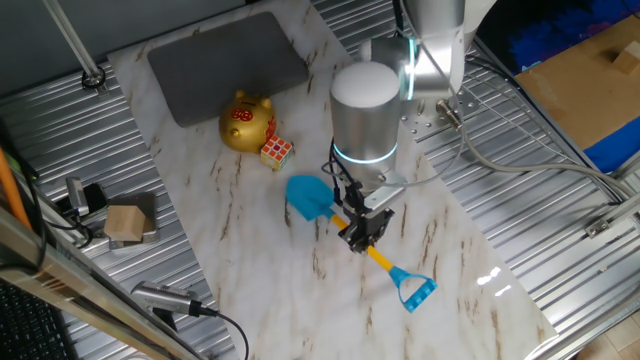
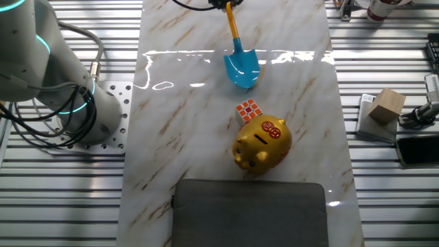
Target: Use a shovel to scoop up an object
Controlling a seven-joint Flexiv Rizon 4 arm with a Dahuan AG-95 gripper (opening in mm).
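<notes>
Your gripper (image 1: 362,228) has its fingers clenched on the yellow shaft of the shovel (image 1: 318,201), roughly midway along it; treat this tool as light, thin plastic that likely flexes under load. The blade extends ahead of the fingers, the D-loop trails behind them. The puzzle cube (image 1: 277,151) rests on the bench (image 1: 250,270) beyond the blade tip, apart from it and just beside the golden pig bank (image 1: 245,122). Expect the hard, smooth cube to slide rather than ride up.
</notes>
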